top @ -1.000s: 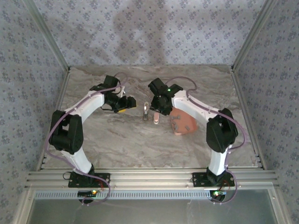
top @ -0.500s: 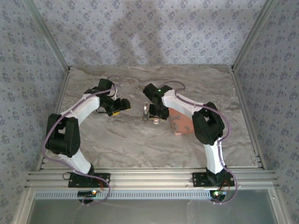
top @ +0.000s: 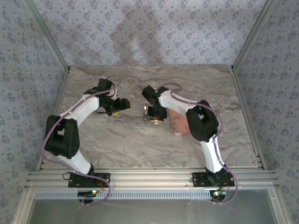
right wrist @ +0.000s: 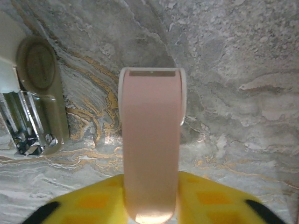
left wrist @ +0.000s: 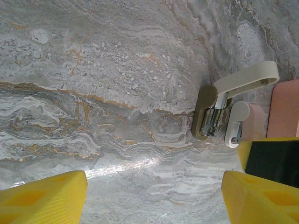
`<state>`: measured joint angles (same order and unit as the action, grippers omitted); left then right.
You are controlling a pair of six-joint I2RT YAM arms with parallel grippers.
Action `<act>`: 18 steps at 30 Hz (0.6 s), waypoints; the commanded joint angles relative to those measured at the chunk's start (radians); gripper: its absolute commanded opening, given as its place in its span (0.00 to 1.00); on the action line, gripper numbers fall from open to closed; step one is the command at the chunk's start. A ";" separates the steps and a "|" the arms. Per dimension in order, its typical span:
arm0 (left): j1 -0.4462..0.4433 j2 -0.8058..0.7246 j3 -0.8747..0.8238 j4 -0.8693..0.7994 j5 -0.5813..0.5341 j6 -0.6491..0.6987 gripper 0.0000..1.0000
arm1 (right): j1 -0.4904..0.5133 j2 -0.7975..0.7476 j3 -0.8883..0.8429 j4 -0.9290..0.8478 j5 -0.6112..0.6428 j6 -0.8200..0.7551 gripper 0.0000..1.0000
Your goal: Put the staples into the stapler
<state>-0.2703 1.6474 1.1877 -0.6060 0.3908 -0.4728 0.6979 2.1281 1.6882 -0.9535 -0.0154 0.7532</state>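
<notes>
The right gripper [right wrist: 152, 201] is seen closed on the stapler [right wrist: 152, 140]. Its yellow fingers [right wrist: 88, 203] are pressed against both long sides of the pale pink body, and the far end of the body is pointed away from the wrist. It cannot be told whether the stapler is touching the marble-patterned table [right wrist: 233, 70] or is kept just above it. Just beside the stapler, on the left in the right wrist view, an olive-beige piece [right wrist: 42, 88] is laid open, with a shiny metal channel shown inside and a cream lid raised. A salmon tray [top: 180, 125] is placed close on the other side of the stapler, partly under the right arm. The left gripper [left wrist: 154, 186] is seen with its fingers wide apart and nothing between them. It is turned toward the stapler, near the middle of the table, but it is apart from the stapler.
</notes>
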 commanded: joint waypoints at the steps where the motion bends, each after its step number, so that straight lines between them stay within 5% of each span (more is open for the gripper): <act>1: 0.008 -0.034 -0.004 -0.019 -0.018 0.008 0.76 | -0.009 0.008 0.039 -0.024 0.036 -0.012 0.22; 8: 0.018 -0.044 0.004 -0.041 -0.018 0.012 0.76 | -0.048 -0.016 0.084 -0.024 0.120 -0.056 0.18; 18: 0.038 -0.043 0.033 -0.062 -0.021 0.011 0.76 | -0.119 0.091 0.228 -0.016 0.084 -0.149 0.18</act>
<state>-0.2436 1.6230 1.1893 -0.6353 0.3752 -0.4725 0.5823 2.1746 1.8717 -0.9493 0.0673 0.6617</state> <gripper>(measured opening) 0.758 0.195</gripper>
